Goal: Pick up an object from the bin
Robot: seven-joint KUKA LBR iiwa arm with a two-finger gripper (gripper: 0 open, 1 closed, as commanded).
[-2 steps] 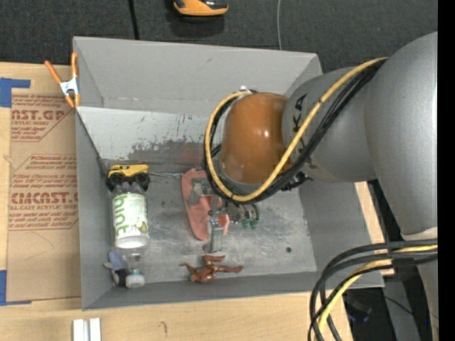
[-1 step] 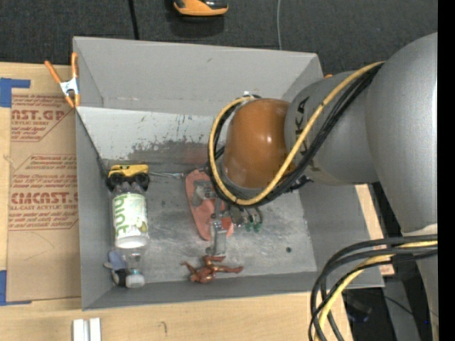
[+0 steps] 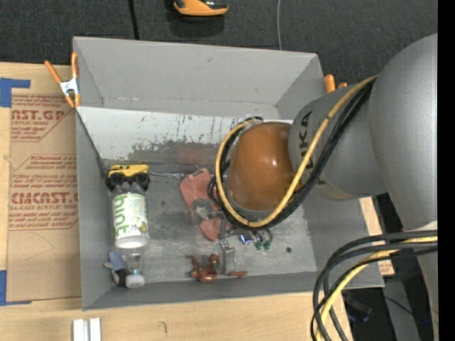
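One camera looks down into the grey metal bin (image 3: 192, 77) from above, tipped somewhat to one side. The far wall shows broad and sloping, while the near wall is only a thin edge. The bin takes up the middle of the view, with a band of worktop (image 3: 213, 322) below it. The arm (image 3: 398, 126) enters from the right, nearer the lens, and looms over the bin's right part.

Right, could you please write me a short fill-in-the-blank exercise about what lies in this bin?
1. The toy car is ___ in colour.
2. The white bottle next to it has ___ lettering.
3. The crumpled thing between the toy car and the arm is ___.
Missing words: yellow; green; pink.
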